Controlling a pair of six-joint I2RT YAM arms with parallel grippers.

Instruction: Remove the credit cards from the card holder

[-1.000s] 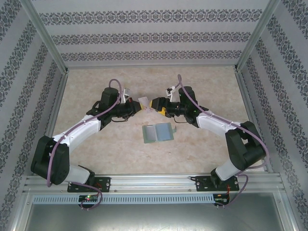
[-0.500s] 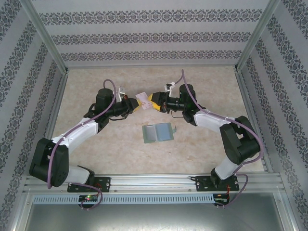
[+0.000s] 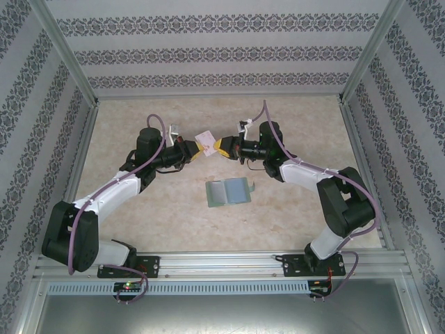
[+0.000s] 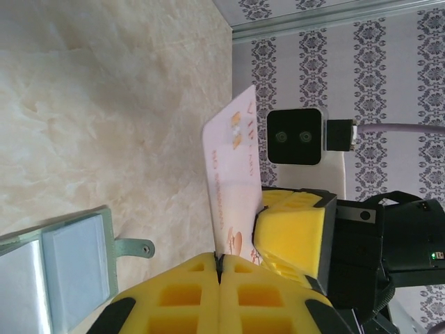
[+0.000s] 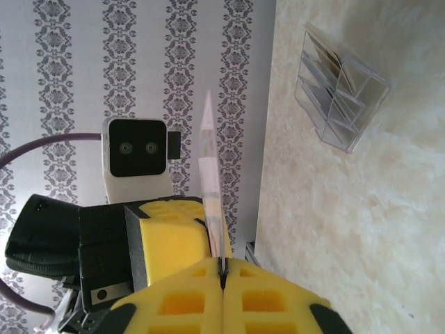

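gripping one pale credit card (image 3: 206, 141) from both sides, raised over the marble-patterned surface (image 3: 139, 125). closed tight on its left edge with the left end effector (image 3: 193, 149), yellow pads pressed together. closed just as tight on the opposite edge with the right end effector (image 3: 222, 146). seeing the grey-green card holder (image 3: 229, 191) spread open and flat on the surface, nearer the arm bases, pale inner panels up, well apart from both end effectors.

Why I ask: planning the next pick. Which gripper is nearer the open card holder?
Right, narrowly. The right gripper hangs almost straight beyond the card holder; the left gripper is beyond it and off to its left. Both clamp one credit card between them.
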